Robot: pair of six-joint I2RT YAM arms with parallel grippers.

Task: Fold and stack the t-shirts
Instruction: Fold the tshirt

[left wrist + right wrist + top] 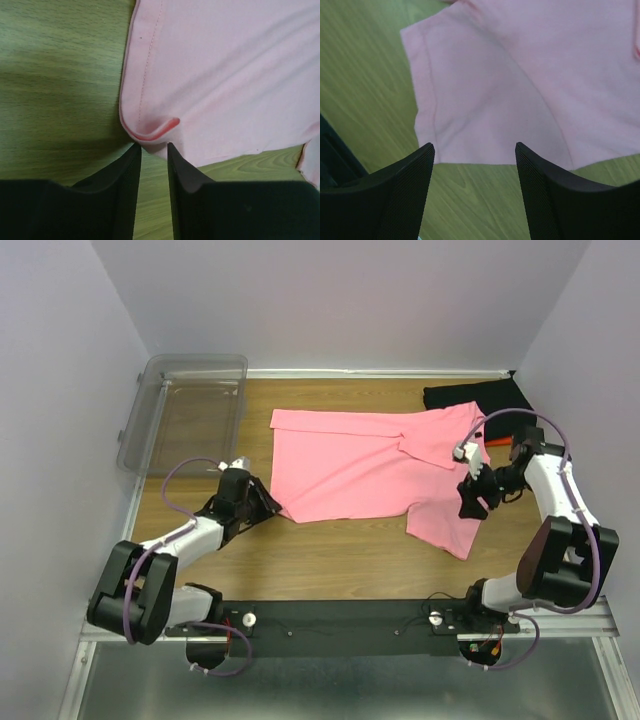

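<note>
Two pincers stand released: left pincer (pixel 152 146) narrowly parted at the curled hem corner of the pink cloth t-shirt (pixel 350 465), right pincer (pixel 475 146) wide over its sleeve. Light and limp, it is probably best pinched at hems.

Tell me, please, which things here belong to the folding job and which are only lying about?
Belong to the job:
- pink t-shirt, spread out in the middle
- folded black t-shirt, at the far right

Only lying about:
- clear plastic bin, at the far left
- wooden table, which is only the work surface
</note>
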